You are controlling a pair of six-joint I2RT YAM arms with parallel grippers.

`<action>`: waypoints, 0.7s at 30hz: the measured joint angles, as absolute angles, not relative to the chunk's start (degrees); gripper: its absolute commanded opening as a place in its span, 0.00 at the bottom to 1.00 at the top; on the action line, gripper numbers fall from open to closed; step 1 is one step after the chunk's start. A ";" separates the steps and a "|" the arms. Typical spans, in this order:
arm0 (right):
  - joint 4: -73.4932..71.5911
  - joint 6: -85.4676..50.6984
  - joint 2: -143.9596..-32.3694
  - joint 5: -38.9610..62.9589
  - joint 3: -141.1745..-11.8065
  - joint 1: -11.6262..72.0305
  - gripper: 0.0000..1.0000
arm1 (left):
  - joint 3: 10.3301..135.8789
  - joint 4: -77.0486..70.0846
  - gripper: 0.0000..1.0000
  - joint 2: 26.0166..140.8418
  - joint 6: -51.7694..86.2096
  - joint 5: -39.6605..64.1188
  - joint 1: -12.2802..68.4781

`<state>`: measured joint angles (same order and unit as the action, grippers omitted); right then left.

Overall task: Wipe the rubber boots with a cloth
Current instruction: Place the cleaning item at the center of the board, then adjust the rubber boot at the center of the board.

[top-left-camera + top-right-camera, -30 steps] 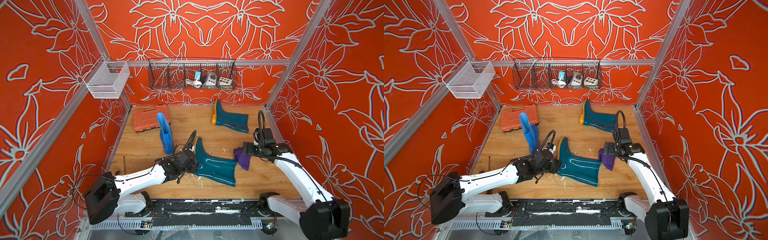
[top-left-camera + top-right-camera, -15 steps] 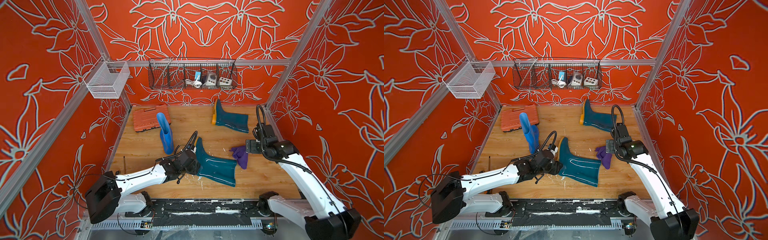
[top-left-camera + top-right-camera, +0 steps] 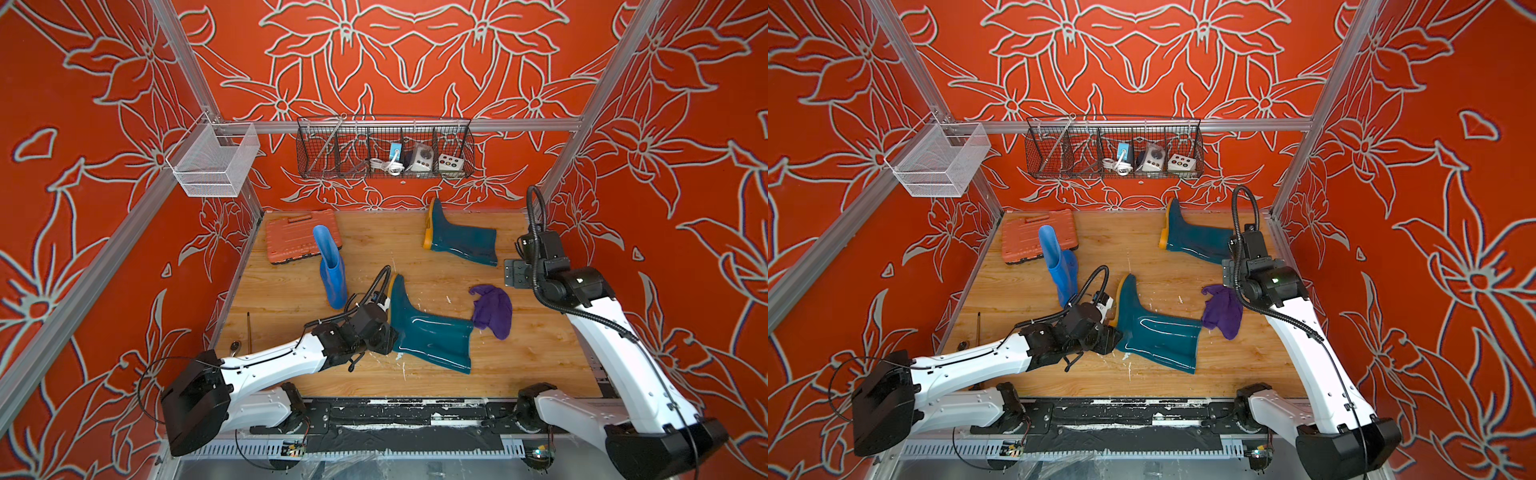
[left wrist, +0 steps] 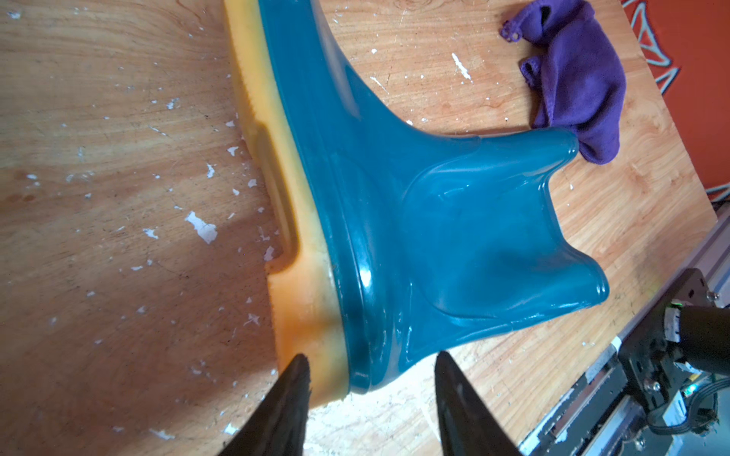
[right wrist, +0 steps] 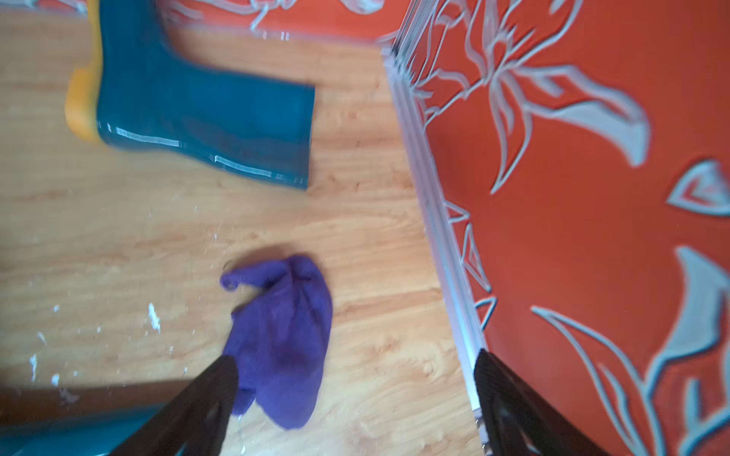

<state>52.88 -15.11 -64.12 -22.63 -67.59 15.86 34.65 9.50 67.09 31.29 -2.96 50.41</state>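
where the desk (image 3: 415, 386) comes nearest us, we see the near teal boot (image 3: 432, 336) lying on its side, its heel pinched in the left claw (image 4: 369, 361), whose jaws stand about half closed on it. just past the shaft's mouth and touching it, the purple cloth (image 3: 492, 309) sits crumpled on the wood. beyond it the right claw (image 5: 355, 357) hangs spread wide, holding nothing. further back the blue boot (image 3: 332, 270) stands upright, and the far teal boot (image 3: 461, 243) lies on its side farthest back.
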 measured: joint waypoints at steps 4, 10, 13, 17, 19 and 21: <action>50.09 -18.92 -65.21 -13.26 -55.81 15.64 0.86 | 34.22 9.39 0.50 66.72 30.68 -2.09 50.41; 48.60 -27.83 -53.80 0.30 -42.09 18.85 0.81 | 32.05 8.12 0.49 66.78 30.46 -0.91 50.41; 46.39 -32.93 -49.91 4.75 -38.63 24.47 0.79 | 32.01 7.09 0.48 67.26 30.50 -0.40 50.41; 42.92 -40.27 -48.07 9.21 -32.27 31.81 0.77 | 32.01 5.06 0.47 68.49 30.70 -0.16 50.41; 42.41 -43.16 -47.59 10.07 -29.82 34.52 0.76 | 32.01 4.93 0.47 68.49 30.87 -0.14 50.41; 42.17 -45.71 -46.83 10.41 -28.10 36.56 0.75 | 31.92 4.84 0.47 68.47 30.96 -0.14 50.41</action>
<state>42.17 -45.71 -46.83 10.41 -28.10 36.56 31.92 4.84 68.47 30.96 -0.14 50.41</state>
